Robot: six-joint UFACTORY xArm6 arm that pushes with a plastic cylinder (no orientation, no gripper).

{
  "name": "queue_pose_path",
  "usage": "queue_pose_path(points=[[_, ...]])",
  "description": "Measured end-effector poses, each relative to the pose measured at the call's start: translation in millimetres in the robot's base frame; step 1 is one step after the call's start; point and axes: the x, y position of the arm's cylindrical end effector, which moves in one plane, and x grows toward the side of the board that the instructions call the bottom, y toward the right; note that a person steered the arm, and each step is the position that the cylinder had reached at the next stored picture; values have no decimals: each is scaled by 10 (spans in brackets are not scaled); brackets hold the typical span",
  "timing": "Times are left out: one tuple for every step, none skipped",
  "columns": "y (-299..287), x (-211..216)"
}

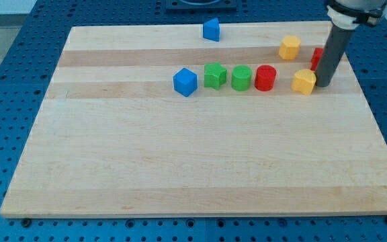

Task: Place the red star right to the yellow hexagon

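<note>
A red block [317, 58], probably the red star, is mostly hidden behind my rod at the view's upper right. The yellow hexagon [289, 48] sits just to its left, with a small gap between them. My tip [325, 85] rests on the board just below the red block. It is right beside a second yellow block [304, 81], on that block's right side.
A row lies left of the tip: a red cylinder [265, 78], a green cylinder [241, 78], a green star-like block [215, 74] and a blue cube [185, 81]. A blue wedge-shaped block [211, 29] sits near the board's top edge. The board's right edge [365, 101] is close to the tip.
</note>
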Motion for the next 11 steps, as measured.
queue_pose_path(points=[[253, -24], [245, -162], [203, -207], [306, -207], [296, -330], [108, -446], [-97, -456], [-165, -456], [-165, -502], [-151, -596], [-32, -675]])
